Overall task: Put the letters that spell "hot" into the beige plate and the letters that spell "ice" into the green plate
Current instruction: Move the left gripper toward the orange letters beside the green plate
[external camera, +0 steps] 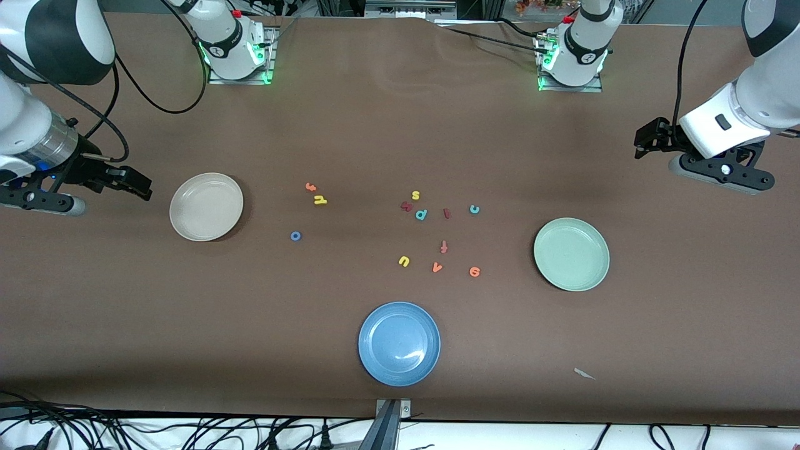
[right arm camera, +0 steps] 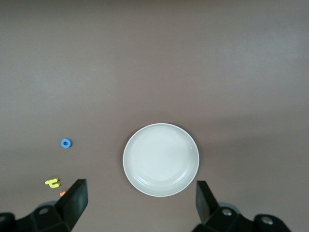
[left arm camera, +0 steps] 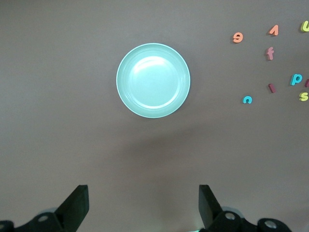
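You have both arms waiting at the ends of the table (external camera: 400, 125), with nothing held. The left gripper (external camera: 644, 142) hangs over bare table at the left arm's end, its jaws wide apart; its fingers (left arm camera: 77, 205) frame the green plate (external camera: 571, 254) in the left wrist view. The right gripper (external camera: 134, 182) hangs over the right arm's end, just beside the beige plate (external camera: 206, 206), jaws also wide apart.

Take the blue plate (external camera: 399, 343) as your landmark: it sits nearest the front camera, and every letter lies farther from the camera than it does. Both task plates hold no letters.

For "hot", the h (external camera: 320, 200) and the t (external camera: 310, 186) lie close together, toward the beige plate, the t farther from the camera. The o (external camera: 295, 235) lies apart from them, nearer the camera.

For "ice", the i (external camera: 446, 213) and the c (external camera: 474, 209) lie farther from the blue plate, toward the green plate. The e (external camera: 474, 271) lies closer to the blue plate.

Among them you see the p (external camera: 421, 214), the s (external camera: 415, 195), the u (external camera: 404, 260), the v (external camera: 437, 267) and the f (external camera: 444, 247).
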You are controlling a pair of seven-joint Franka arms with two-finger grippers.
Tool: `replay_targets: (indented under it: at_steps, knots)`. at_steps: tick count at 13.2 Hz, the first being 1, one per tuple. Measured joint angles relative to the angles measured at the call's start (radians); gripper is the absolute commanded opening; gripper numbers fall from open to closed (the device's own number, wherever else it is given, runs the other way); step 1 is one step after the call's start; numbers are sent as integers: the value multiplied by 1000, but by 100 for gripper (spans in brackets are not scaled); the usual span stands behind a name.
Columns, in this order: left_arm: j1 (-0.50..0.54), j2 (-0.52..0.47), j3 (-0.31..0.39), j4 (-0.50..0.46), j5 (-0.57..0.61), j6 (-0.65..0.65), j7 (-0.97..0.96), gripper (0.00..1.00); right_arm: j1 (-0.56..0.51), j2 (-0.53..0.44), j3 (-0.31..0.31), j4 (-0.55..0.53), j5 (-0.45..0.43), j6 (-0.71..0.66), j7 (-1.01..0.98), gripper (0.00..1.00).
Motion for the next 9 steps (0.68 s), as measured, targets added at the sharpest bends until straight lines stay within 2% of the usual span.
replay_targets:
  at_steps: [3, 5, 9]
  knots:
    - [-3, 10, -42, 1, 0, 0, -16, 100, 0, 1, 0, 0, 0, -1, 0, 99]
    - [-21, 53, -70, 10, 0, 7, -41, 100, 0, 2, 0, -1, 0, -1, 0, 99]
    - [-113, 262, -85, 108, 0, 109, -48, 100, 1, 6, 1, -1, 0, -1, 0, 99]
